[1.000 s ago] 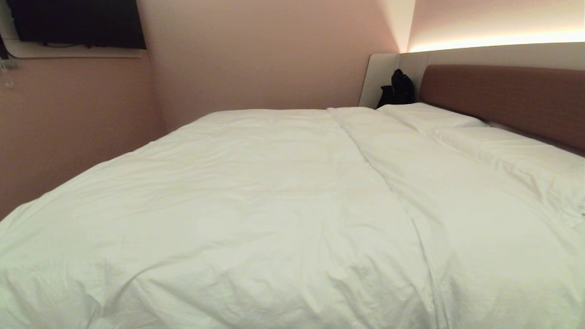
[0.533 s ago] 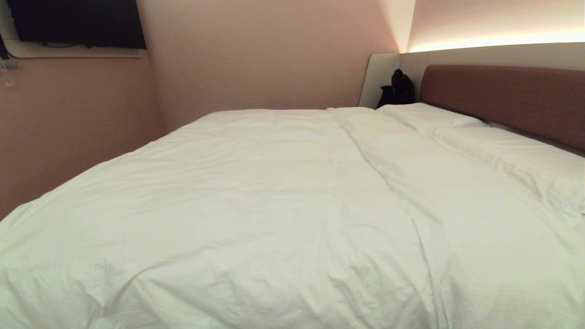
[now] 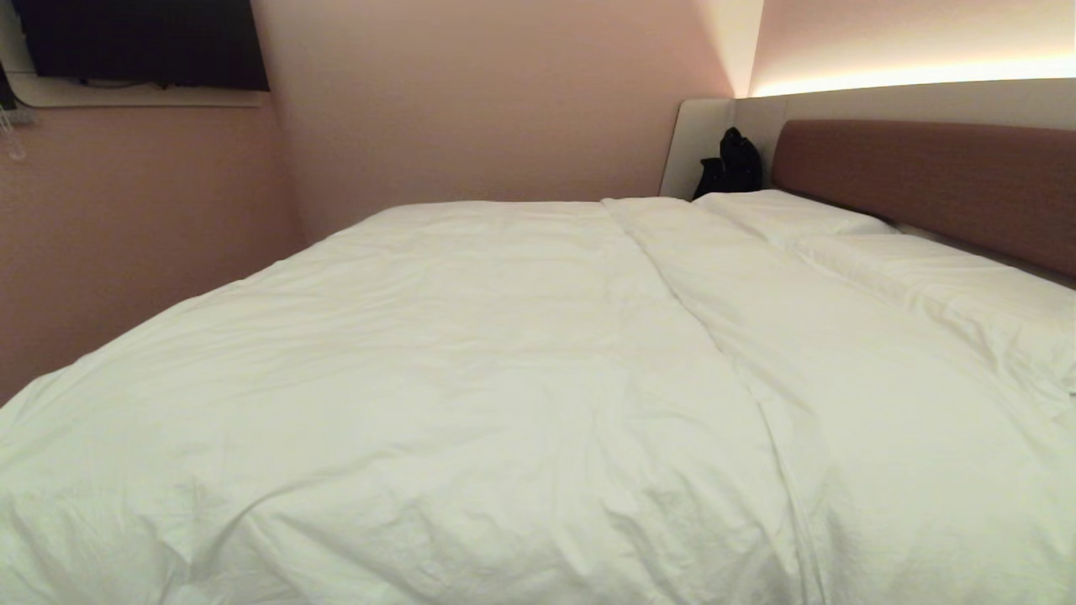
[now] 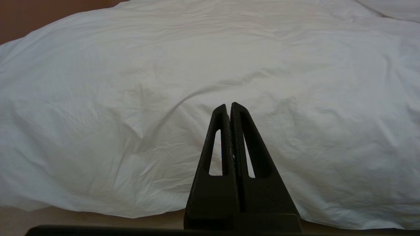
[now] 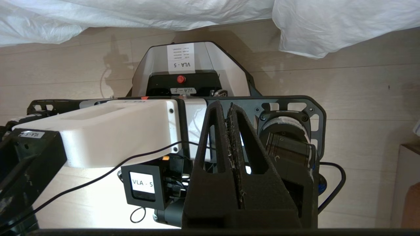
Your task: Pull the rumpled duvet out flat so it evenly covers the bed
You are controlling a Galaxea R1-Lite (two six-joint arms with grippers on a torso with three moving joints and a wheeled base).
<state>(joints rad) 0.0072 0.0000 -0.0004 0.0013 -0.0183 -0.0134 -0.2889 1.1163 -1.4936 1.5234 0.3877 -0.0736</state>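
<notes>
The white duvet (image 3: 437, 370) lies spread over most of the bed (image 3: 916, 181), softly wrinkled, with a long seam running from near the pillows toward the front. Its edge hangs over the bed's near side (image 4: 131, 183). My left gripper (image 4: 229, 106) is shut and empty, pointing level at the hanging duvet edge without touching it. My right gripper (image 5: 228, 106) is shut and empty too, held over my own base and the floor, with the duvet's hem (image 5: 308, 29) beyond it. Neither arm shows in the head view.
Two white pillows (image 3: 933, 269) lie along the reddish-brown headboard at the right. A black bag (image 3: 731, 164) stands at the bed's far corner. Pink walls close in at the left and far side; a dark screen (image 3: 139, 42) hangs upper left. Pale wood floor (image 5: 361, 98) lies below.
The bed and duvet look the same across the head views; no arm enters that view.
</notes>
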